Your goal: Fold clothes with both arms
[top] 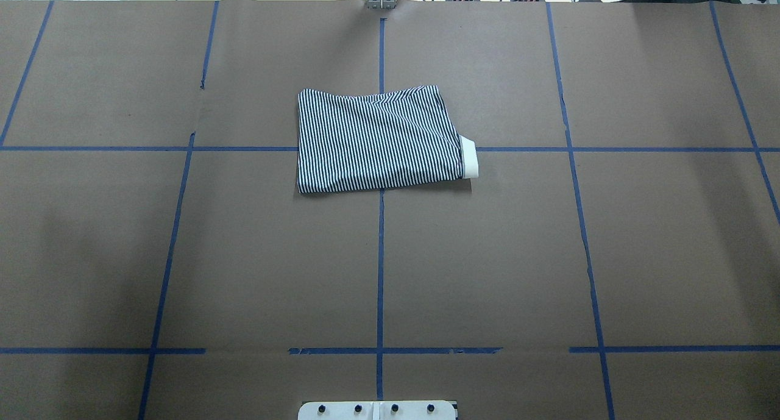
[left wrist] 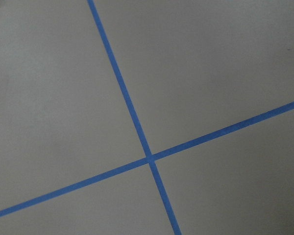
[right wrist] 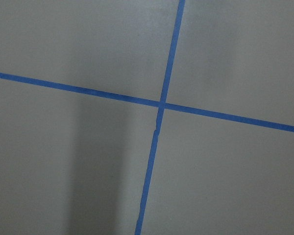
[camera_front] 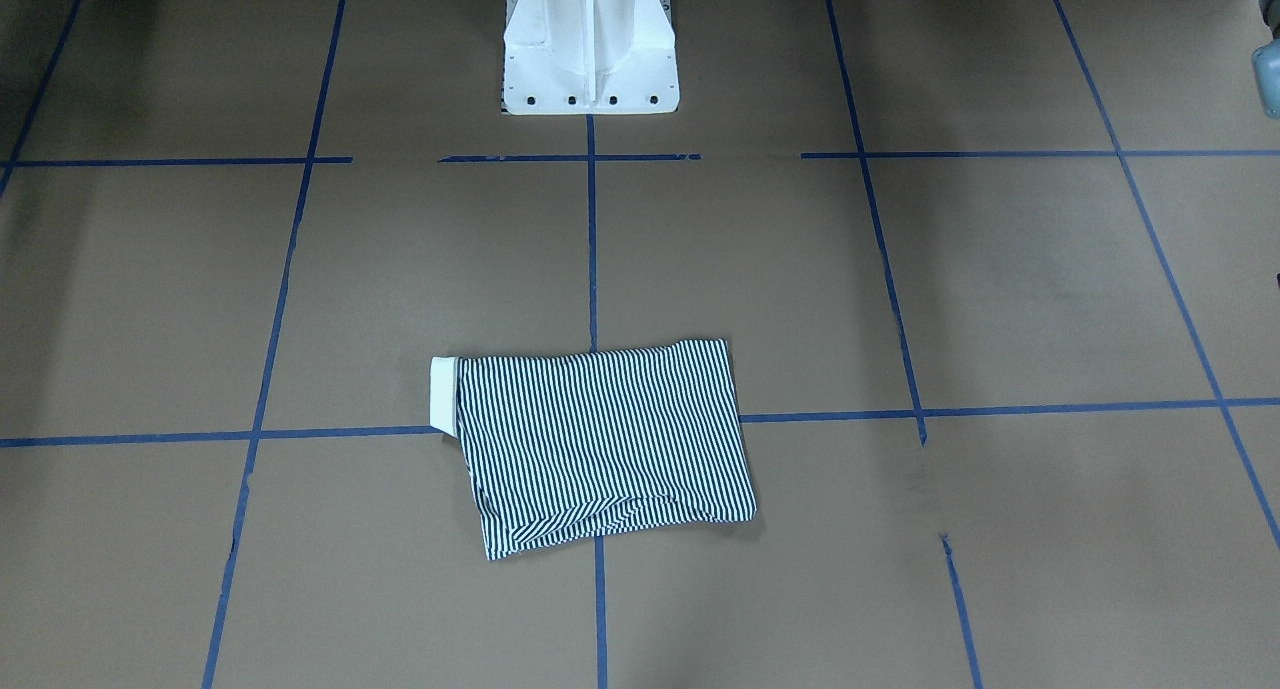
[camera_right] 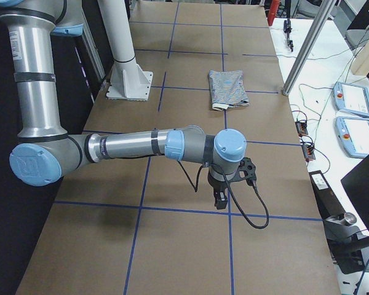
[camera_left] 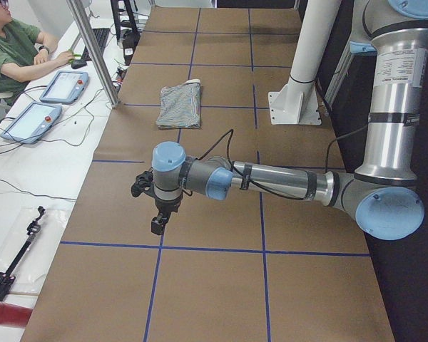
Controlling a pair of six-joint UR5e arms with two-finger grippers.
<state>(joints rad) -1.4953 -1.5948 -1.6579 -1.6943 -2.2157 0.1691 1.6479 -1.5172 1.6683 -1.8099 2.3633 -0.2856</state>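
The striped polo shirt lies folded into a compact rectangle on the brown table, its cream-white collar sticking out at one end. It also shows in the overhead view, far from the robot base, and in both side views. The left arm reaches out over the table's end, its gripper pointing down above bare paper, far from the shirt. The right arm does the same at the other end with its gripper. I cannot tell whether either gripper is open or shut. Both wrist views show only paper and tape.
The white pedestal base stands at the table's robot side. Blue tape lines grid the brown paper. An operator sits beside the table with teach pendants; cables lie along that edge.
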